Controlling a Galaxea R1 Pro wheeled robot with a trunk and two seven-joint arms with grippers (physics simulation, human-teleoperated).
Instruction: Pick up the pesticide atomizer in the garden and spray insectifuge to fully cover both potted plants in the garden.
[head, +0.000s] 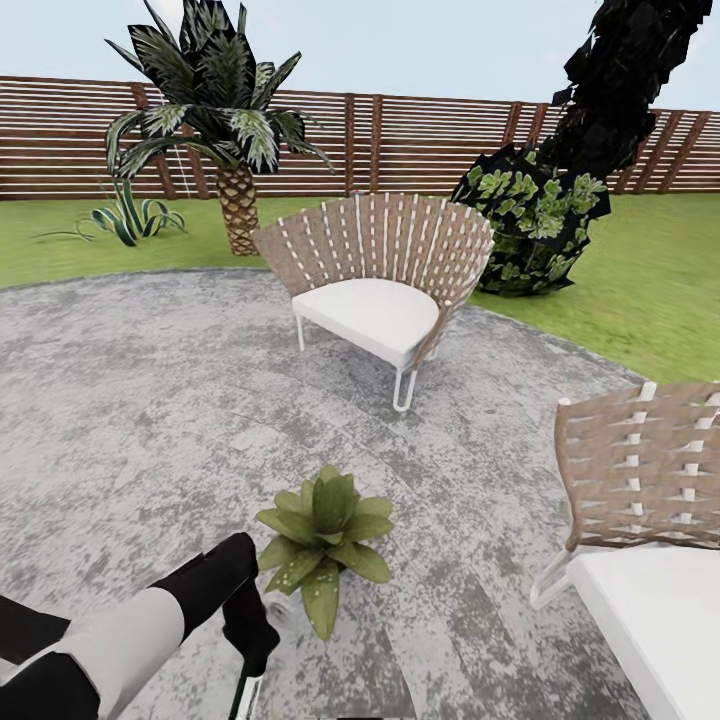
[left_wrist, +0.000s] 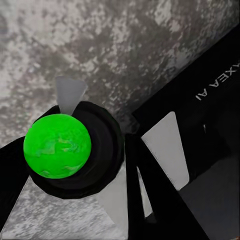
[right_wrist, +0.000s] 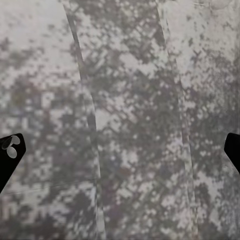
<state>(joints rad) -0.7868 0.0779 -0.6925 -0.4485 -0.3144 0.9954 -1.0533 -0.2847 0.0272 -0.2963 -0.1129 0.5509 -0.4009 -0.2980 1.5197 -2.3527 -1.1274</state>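
One potted plant (head: 322, 540), a low rosette of broad green leaves, stands on the grey speckled patio (head: 150, 400) of the garden, near the view's lower middle. My left gripper (head: 250, 640) hangs just left of it and close to the leaves. It is shut on the pesticide atomizer (head: 244, 692), whose slim body points down from the fingers. In the left wrist view the atomizer (left_wrist: 107, 145) is a round black shape with a bright green ball on its end, pinched between two black fingers (left_wrist: 70, 95). My right gripper (right_wrist: 120, 150) is open over bare patio.
A woven chair with a white cushion (head: 375, 290) stands beyond the plant, and a second chair (head: 640, 520) is close at the right. A palm (head: 235, 150), a striped spiky plant (head: 130, 220) and a dark bush (head: 535, 230) stand on the lawn before the slatted fence (head: 400, 140).
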